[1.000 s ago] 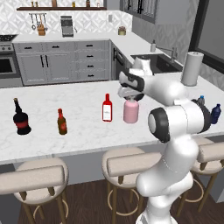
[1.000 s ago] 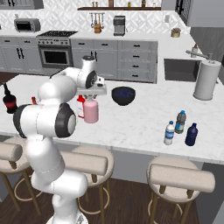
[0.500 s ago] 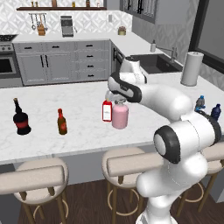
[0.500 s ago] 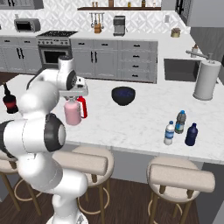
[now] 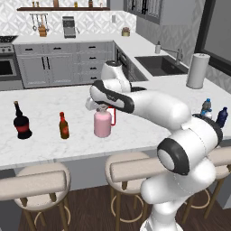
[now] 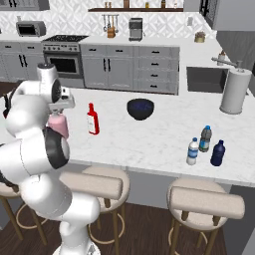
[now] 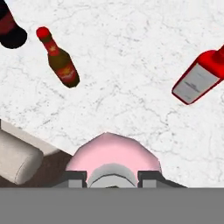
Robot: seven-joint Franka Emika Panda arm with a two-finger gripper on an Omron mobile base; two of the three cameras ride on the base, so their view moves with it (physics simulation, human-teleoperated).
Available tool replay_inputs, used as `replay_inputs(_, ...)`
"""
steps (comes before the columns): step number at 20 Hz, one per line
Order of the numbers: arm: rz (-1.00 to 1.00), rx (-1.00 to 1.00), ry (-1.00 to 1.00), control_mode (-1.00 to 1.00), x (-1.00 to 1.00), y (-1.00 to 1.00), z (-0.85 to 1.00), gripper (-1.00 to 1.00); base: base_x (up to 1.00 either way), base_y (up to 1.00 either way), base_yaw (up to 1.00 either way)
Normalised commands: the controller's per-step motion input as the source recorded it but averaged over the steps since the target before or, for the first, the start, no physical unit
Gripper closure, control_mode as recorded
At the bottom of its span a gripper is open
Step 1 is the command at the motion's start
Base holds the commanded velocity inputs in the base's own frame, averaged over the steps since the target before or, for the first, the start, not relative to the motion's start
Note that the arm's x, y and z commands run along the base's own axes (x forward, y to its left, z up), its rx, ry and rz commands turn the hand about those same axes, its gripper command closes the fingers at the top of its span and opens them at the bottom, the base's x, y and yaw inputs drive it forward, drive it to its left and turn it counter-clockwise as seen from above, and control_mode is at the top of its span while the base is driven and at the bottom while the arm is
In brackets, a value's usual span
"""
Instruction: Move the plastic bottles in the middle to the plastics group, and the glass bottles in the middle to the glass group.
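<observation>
Holding the pink bottle (image 5: 103, 124) by its short neck, the gripper (image 7: 113, 176) had its two fingers closed on either side of that neck, as the hand view showed. Whether the bottle stood on the counter (image 5: 49, 97) or hung just above it, I could not tell. It was near the front edge, between the small brown bottle (image 5: 64, 126) on its left and the slim red bottle (image 6: 92, 119) just behind it.

The glass group was the brown bottle together with the black long-necked bottle (image 5: 21, 122). The pink bottle was already near the brown one but apart from it, so I judged this first move as still under way, not yet released.

The red bottle was upright in the middle and seemed not yet moved, so it was left to do. The small clear water bottle (image 6: 193, 151) with a blue cap stood just beside the other blue-capped bottle (image 6: 205, 139) and the dark blue bottle (image 6: 217, 153) on the right side of the counter. This part looked done, in my judgement. A dark bowl (image 6: 140, 108) sat further back.
</observation>
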Motion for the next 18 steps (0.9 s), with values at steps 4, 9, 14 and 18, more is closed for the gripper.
replay_inputs(4, 0.09, 0.00, 0.03, -1.00, -0.24, 1.00, 0.09, 1.00, 0.00, 0.00, 0.00)
replay_inputs(9, 0.08, 0.00, 0.10, -1.00, -0.31, 1.00, 0.02, 1.00, 0.00, 0.00, 0.00)
replay_inputs(14, 0.07, -0.02, 0.08, -1.00, -0.18, 0.99, 0.00, 1.00, 0.00, 0.00, 0.00)
replay_inputs(18, 0.02, -0.06, 0.01, -1.00, 0.00, 0.85, 0.00, 1.00, 0.00, 0.00, 0.00)
